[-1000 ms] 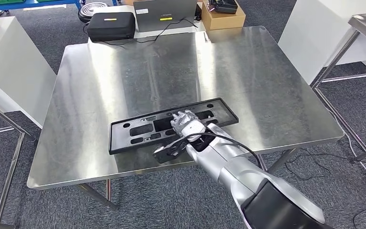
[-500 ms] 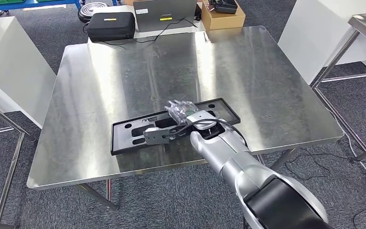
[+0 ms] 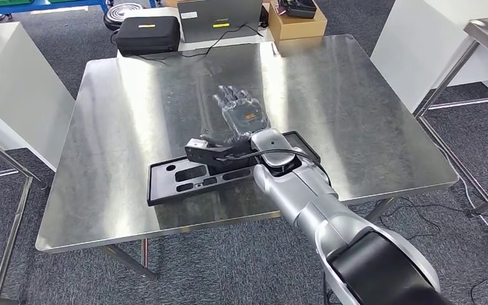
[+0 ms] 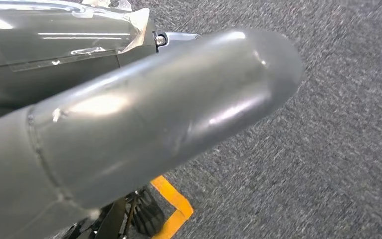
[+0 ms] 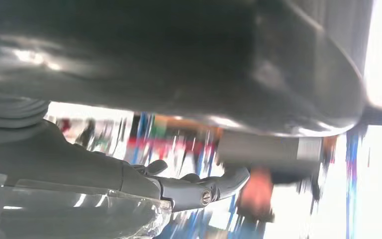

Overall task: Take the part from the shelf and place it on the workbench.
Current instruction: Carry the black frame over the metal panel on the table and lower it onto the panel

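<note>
Steel table [image 3: 133, 95] on grey carpet. My right hand [image 3: 240, 113] hovers above it, fingers [image 3: 227, 95] spread, holding nothing. Black part [image 3: 184, 178] lies flat near the front edge; looks stiff, light, best gripped by its long rim.

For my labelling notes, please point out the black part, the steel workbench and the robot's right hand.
black part [image 3: 168, 178], head view, its left end lying flat.
steel workbench [image 3: 133, 101], head view, bare top, left area.
right hand [image 3: 241, 111], head view, back of the hand above the table.
</note>
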